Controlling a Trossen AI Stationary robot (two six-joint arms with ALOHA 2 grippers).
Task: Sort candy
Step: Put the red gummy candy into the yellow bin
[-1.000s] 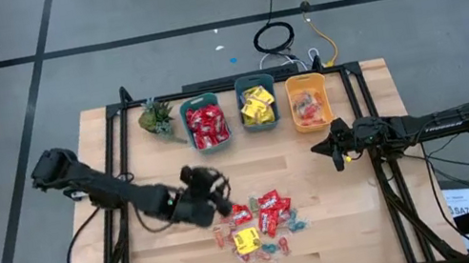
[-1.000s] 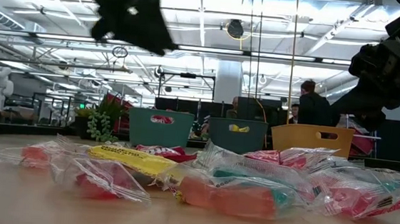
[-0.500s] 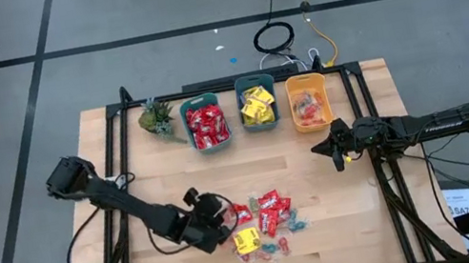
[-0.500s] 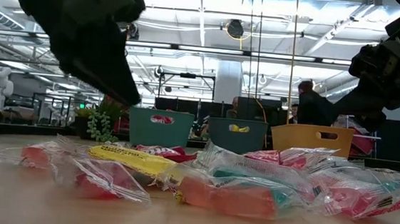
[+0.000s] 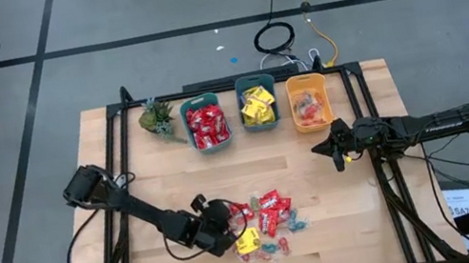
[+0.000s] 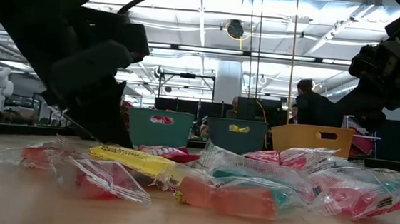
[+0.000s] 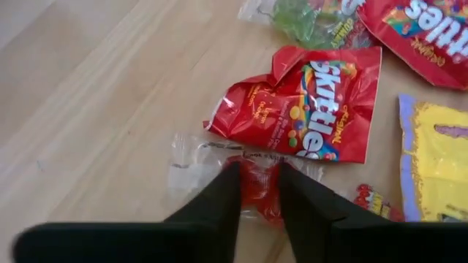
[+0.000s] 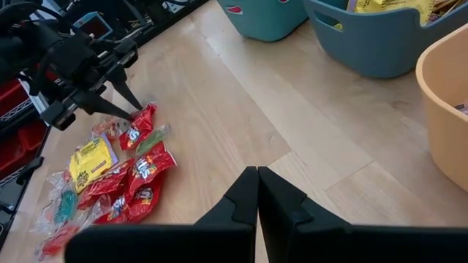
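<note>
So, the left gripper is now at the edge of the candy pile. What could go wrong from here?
The left gripper straddles a small red sweet in a clear wrapper. The wrapper looks thin and slick, so the fingers may pinch only film and let it slip. The red Skittles packet lies right beside that sweet, so a closing grip might also catch its corner or nudge it. The right gripper waits near the orange bin, well away from the pile.
</note>
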